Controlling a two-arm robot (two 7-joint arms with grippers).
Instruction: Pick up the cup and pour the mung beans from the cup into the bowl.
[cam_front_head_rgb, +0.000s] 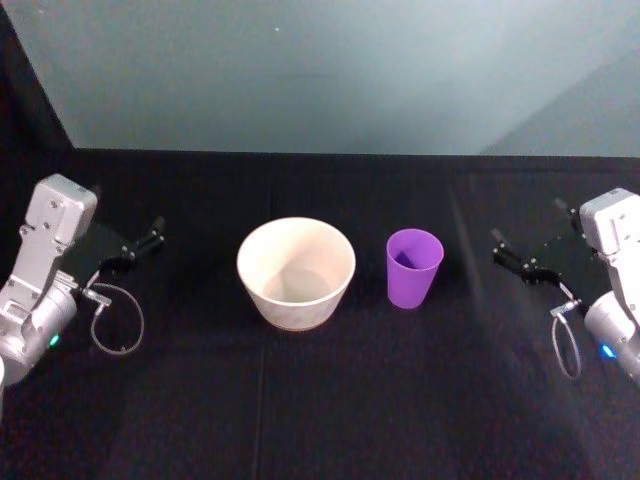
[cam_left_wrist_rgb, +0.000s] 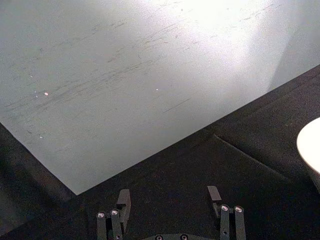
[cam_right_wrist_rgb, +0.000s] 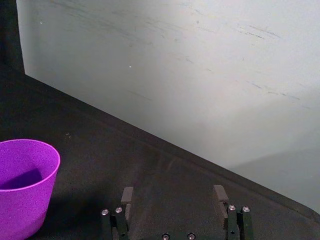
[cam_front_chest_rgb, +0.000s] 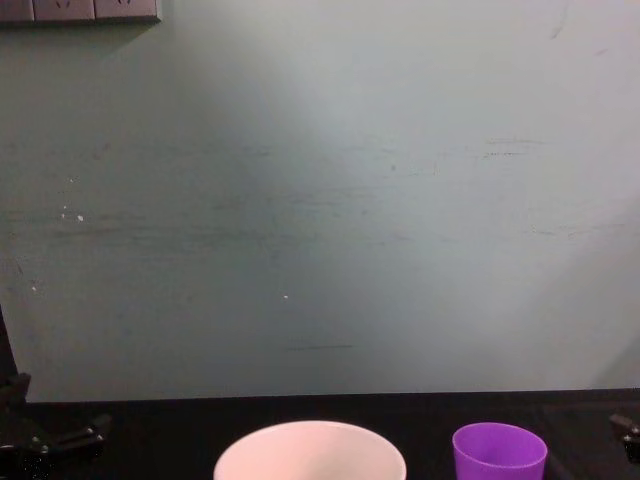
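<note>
- The left gripper (cam_left_wrist_rgb: 169, 197) is at the left side of the black table (cam_front_head_rgb: 300, 410), well apart from the bowl. Its two fingers stand wide apart with nothing between them. Its own wrist camera cuts the fingers off at the frame edge, and the chest view catches just dark tips in the lower left corner.
- The right gripper (cam_right_wrist_rgb: 173, 194) is at the right side of the table, its fingers also spread wide and holding nothing. It points towards the back wall, past the cup, and is clearly apart from the cup.
- The bowl (cam_front_head_rgb: 296, 305) stands upright near the middle of the table, between the two grippers. It is wide, round and pale pinkish-white, with a thin smooth rim. The chest view shows just its upper rim, the rest cut by the lower edge. The left wrist view shows a sliver of it at the frame's side.
- The cup (cam_front_head_rgb: 414, 275) stands upright, mouth up, just beside the bowl on the robot's right, near it but not touching. It is bright purple, tapered, smooth-sided and much narrower than the bowl.
- The right wrist view cuts the cup off at the frame edge. Its inside lies in dark shadow, so the mung beans cannot be made out in any view.
- Behind the table's far edge rises a pale grey-green wall (cam_front_head_rgb: 300, 70), faintly scratched.
</note>
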